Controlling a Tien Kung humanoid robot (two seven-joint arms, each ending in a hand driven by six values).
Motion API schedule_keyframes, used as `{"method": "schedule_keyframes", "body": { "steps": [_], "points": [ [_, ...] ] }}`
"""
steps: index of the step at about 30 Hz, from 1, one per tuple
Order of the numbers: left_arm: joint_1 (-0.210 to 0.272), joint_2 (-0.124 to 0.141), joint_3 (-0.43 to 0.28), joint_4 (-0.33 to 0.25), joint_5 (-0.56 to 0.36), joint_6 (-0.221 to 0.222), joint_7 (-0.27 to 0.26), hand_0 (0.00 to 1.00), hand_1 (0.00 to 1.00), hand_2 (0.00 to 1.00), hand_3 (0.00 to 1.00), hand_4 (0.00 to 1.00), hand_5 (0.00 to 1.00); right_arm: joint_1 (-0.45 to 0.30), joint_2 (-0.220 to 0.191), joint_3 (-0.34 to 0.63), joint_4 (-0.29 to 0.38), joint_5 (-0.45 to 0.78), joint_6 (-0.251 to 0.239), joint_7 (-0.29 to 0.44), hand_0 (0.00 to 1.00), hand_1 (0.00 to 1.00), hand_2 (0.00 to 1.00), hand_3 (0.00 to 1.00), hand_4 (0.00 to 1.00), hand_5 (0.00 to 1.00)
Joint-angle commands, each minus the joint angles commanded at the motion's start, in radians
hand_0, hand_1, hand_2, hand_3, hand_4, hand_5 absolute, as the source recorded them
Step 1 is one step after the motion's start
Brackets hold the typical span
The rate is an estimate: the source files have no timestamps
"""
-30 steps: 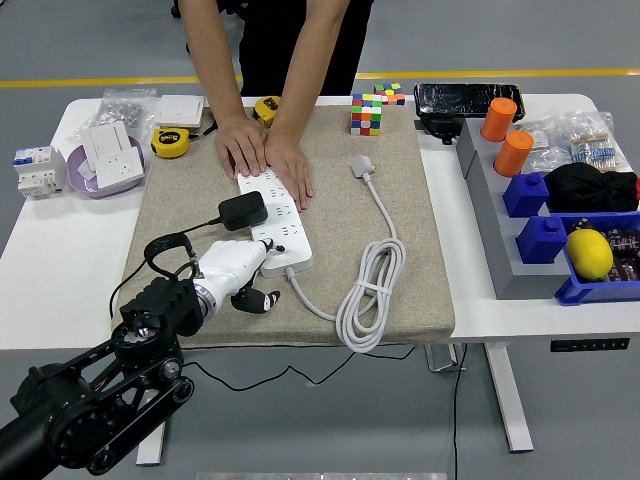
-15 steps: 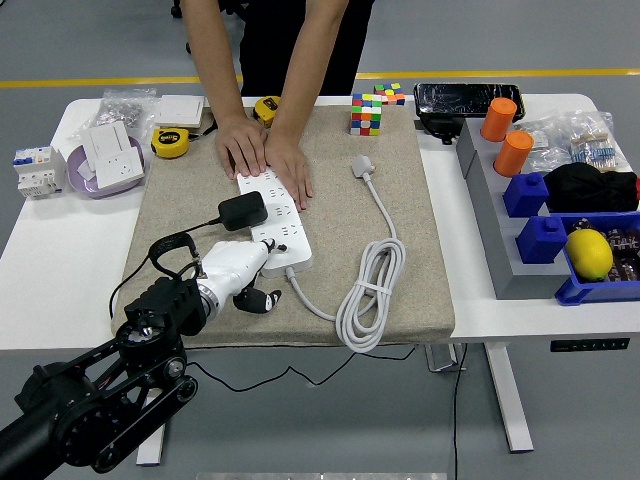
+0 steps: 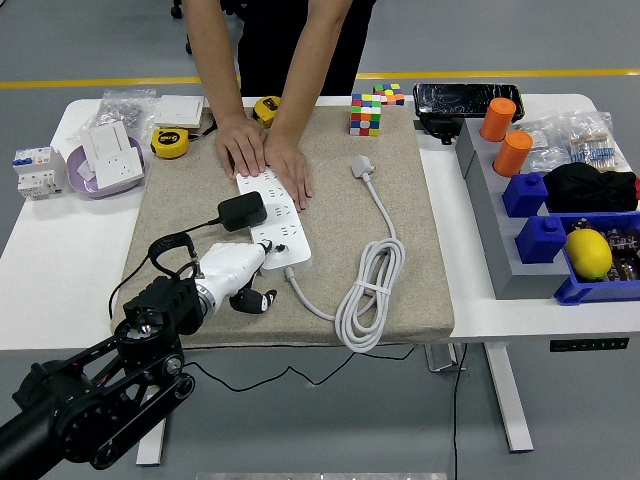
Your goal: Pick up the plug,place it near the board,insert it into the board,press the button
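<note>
A white power strip (image 3: 280,222) lies on the beige mat (image 3: 400,200), running from the person's hands toward me. The black plug (image 3: 243,211) sits on the strip's left side, its black cable looping toward my arm. My left hand (image 3: 240,272), white with dark fingertips, rests at the strip's near end. One finger reaches onto the strip's near corner (image 3: 268,249) and the others are curled under, holding nothing. At the far end, the person's two hands (image 3: 265,152) press flat on the strip. The button itself is hidden by my finger.
A white cable coil with a grey plug (image 3: 362,166) lies right of the strip. A Rubik's cube (image 3: 366,113), tape measures (image 3: 170,142) and a purple bowl (image 3: 105,170) stand behind and to the left. Grey and blue bins (image 3: 540,230) with orange cylinders fill the right side.
My left arm and hand have shifted slightly left and toward me, the finger staying at the strip's near end. The person's hands and the plug have not moved.
</note>
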Motion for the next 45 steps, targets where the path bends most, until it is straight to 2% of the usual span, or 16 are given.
{"method": "schedule_keyframes", "body": {
  "steps": [6,7,8,12,13,18,19,25,30,31,33,36,37,42,43,45],
  "points": [
    [0.022,0.001,-0.098,-0.134,0.041,0.023,-0.042,0.182,0.053,0.147,0.831,0.639,0.184,-0.003,0.002,0.004,0.0,-0.002,0.0,-0.001,0.621,0.583,0.617,0.539,0.877,0.608],
    [0.03,-0.003,-0.128,-0.169,0.042,0.038,-0.063,0.295,0.194,0.284,0.732,0.863,0.305,-0.003,0.002,0.006,0.0,-0.004,0.0,-0.001,0.621,0.584,0.617,0.539,0.877,0.608],
    [0.037,-0.007,-0.142,-0.183,0.036,0.049,-0.075,0.295,0.194,0.284,0.732,0.863,0.305,-0.004,0.002,0.007,0.0,-0.004,0.0,-0.002,0.621,0.584,0.617,0.539,0.877,0.608],
    [0.082,-0.036,-0.248,-0.242,-0.063,0.155,-0.197,0.295,0.194,0.284,0.732,0.863,0.305,-0.006,0.004,0.006,0.0,-0.003,0.0,-0.001,0.621,0.584,0.617,0.539,0.877,0.608],
    [0.092,-0.046,-0.268,-0.237,-0.098,0.186,-0.231,0.866,0.863,0.797,0.827,0.977,0.391,-0.006,0.005,0.007,0.0,-0.003,0.0,-0.001,0.621,0.584,0.616,0.539,0.877,0.607],
    [0.14,-0.085,-0.374,-0.189,-0.301,0.339,-0.398,0.866,0.863,0.797,0.827,0.977,0.391,-0.005,0.006,0.004,0.0,0.0,0.0,0.001,0.621,0.584,0.616,0.539,0.877,0.607],
    [0.15,-0.091,-0.388,-0.177,-0.346,0.36,-0.433,0.998,0.998,0.998,0.998,0.998,0.451,-0.006,0.006,0.003,0.0,0.001,-0.001,0.001,0.621,0.583,0.618,0.539,0.878,0.608],
    [0.202,-0.103,-0.429,-0.123,-0.6,0.384,-0.545,0.998,0.998,0.998,0.998,0.998,0.469,-0.008,0.005,0.008,0.0,-0.004,-0.001,0.0,0.621,0.583,0.618,0.539,0.877,0.608],
    [0.241,-0.098,-0.442,-0.11,-0.808,0.39,-0.532,0.998,0.998,0.998,0.998,0.998,0.469,-0.011,0.006,0.009,0.0,-0.007,0.0,-0.001,0.621,0.583,0.618,0.539,0.877,0.608],
    [0.244,-0.097,-0.441,-0.11,-0.853,0.384,-0.521,0.692,0.705,0.68,0.998,0.955,0.342,-0.011,0.006,0.008,0.0,-0.006,0.0,-0.001,0.621,0.583,0.618,0.539,0.878,0.609],
    [0.24,-0.089,-0.44,-0.109,-0.876,0.371,-0.478,0.692,0.705,0.68,0.998,0.955,0.342,-0.01,0.006,0.007,0.0,-0.006,0.0,-0.001,0.621,0.583,0.618,0.539,0.878,0.609],
    [0.218,-0.066,-0.417,-0.108,-0.777,0.331,-0.412,0.692,0.705,0.68,0.998,0.955,0.342,-0.008,0.006,0.003,0.0,-0.002,0.0,0.001,0.621,0.583,0.618,0.539,0.878,0.609],
    [0.205,-0.053,-0.403,-0.104,-0.732,0.314,-0.381,0.218,0.116,0.205,0.895,0.735,0.149,-0.007,0.005,0.001,0.0,-0.002,0.0,0.001,0.621,0.583,0.618,0.539,0.878,0.607],
    [0.136,-0.002,-0.318,-0.064,-0.529,0.239,-0.284,0.218,0.116,0.205,0.895,0.735,0.149,-0.004,0.003,0.0,0.0,0.0,0.0,0.001,0.621,0.583,0.618,0.539,0.878,0.607],
    [0.122,0.007,-0.299,-0.055,-0.49,0.224,-0.269,0.156,0.051,0.145,0.86,0.609,0.05,-0.004,0.003,0.0,0.0,-0.001,0.0,0.001,0.621,0.583,0.617,0.539,0.877,0.608],
    [0.101,0.019,-0.259,-0.039,-0.406,0.199,-0.244,0.156,0.051,0.145,0.86,0.609,0.05,-0.004,0.002,0.001,0.0,-0.002,0.0,0.0,0.621,0.583,0.617,0.539,0.877,0.608]
  ]
}}
